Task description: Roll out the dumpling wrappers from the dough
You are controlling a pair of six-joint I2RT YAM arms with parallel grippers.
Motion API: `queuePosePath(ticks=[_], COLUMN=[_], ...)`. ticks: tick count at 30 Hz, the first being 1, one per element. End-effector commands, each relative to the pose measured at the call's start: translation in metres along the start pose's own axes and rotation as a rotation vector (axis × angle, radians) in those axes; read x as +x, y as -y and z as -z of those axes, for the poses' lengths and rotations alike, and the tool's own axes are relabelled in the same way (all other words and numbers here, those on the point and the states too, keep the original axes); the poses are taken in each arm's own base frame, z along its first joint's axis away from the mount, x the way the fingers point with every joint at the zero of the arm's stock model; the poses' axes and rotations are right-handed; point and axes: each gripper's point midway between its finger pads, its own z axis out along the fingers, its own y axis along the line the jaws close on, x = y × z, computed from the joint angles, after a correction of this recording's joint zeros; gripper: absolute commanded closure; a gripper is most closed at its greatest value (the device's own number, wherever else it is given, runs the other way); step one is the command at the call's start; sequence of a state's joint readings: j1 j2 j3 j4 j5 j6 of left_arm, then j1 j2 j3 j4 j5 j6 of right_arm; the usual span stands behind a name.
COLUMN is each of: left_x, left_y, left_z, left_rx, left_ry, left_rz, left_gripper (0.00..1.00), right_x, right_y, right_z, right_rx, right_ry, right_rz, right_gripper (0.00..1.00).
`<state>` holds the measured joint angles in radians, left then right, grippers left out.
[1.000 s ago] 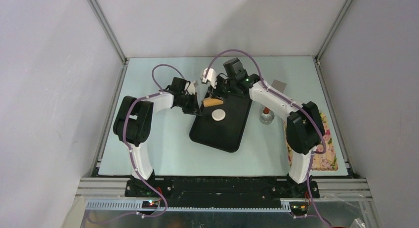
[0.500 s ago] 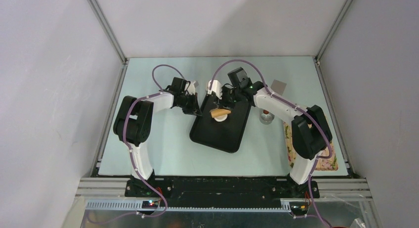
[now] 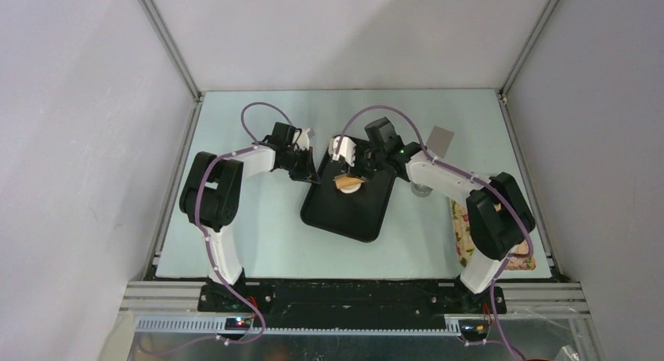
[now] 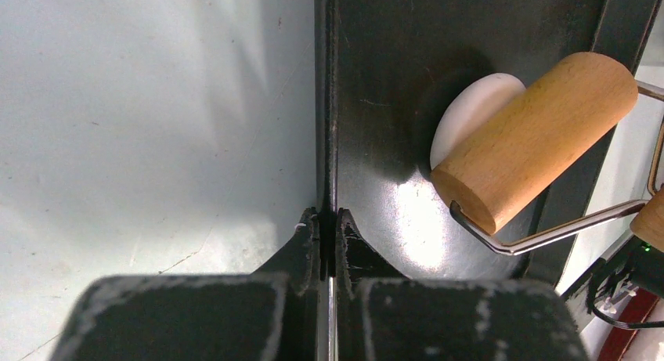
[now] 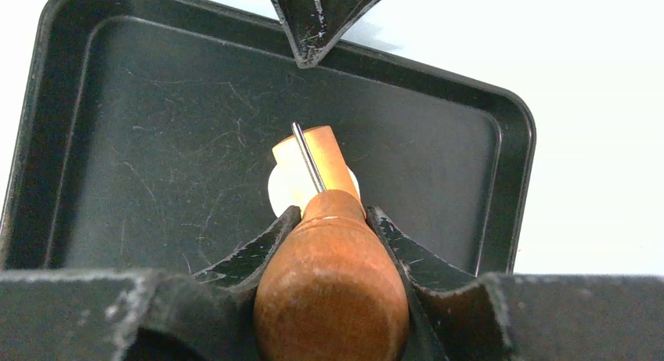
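A flattened white dough [image 3: 351, 187] lies in the far half of the black tray [image 3: 348, 212]. A roller's wooden barrel [image 4: 532, 138] rests across the dough [image 4: 470, 110] and covers most of it. My right gripper [image 5: 333, 212] is shut on the roller's wooden handle [image 5: 333, 283], and the barrel [image 5: 313, 161] points away from it over the dough [image 5: 283, 190]. My left gripper [image 4: 329, 216] is shut on the tray's left rim [image 4: 327, 102], about midway along it in the top view [image 3: 312, 173].
A round steel cup [image 3: 423, 189] stands just right of the tray, under the right arm. A patterned cloth [image 3: 517, 247] lies at the table's right edge, and a grey square [image 3: 442, 136] lies at the far right. Walls close in three sides.
The right arm has brought the roller from the tray's far end down onto the dough, which now lies mostly under the barrel. The left gripper has kept its hold on the rim.
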<state>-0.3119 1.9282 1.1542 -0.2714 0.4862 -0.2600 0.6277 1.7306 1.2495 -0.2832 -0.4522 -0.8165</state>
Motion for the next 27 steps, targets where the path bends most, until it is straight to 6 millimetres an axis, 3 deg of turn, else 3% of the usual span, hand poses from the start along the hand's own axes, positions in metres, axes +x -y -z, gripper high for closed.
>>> queuePosePath(ticks=[1, 10, 18, 27], left_x=[0.044, 0.044, 0.043, 0.043], left_y=[-0.016, -0.019, -0.019, -0.02], left_z=[-0.008, -0.008, -0.008, -0.007], left_rx=[-0.049, -0.063, -0.068, -0.065], left_ry=[-0.145, -0.144, -0.14, -0.14], left_rz=[0.041, 0.049, 0.047, 0.056], left_gripper=[1.0, 1.0, 1.0, 1.0], right_x=[0.024, 0.054, 0.062, 0.07], right_y=[-0.035, -0.074, -0.08, -0.101], right_z=[0.0, 0.007, 0.009, 0.013], right_rx=[-0.068, -0.119, -0.124, -0.201], right_ry=[-0.054, -0.1, -0.125, -0.174], right_rz=[-0.028, -0.086, -0.105, -0.1], right_gripper=[1.0, 1.0, 1.0, 1.0])
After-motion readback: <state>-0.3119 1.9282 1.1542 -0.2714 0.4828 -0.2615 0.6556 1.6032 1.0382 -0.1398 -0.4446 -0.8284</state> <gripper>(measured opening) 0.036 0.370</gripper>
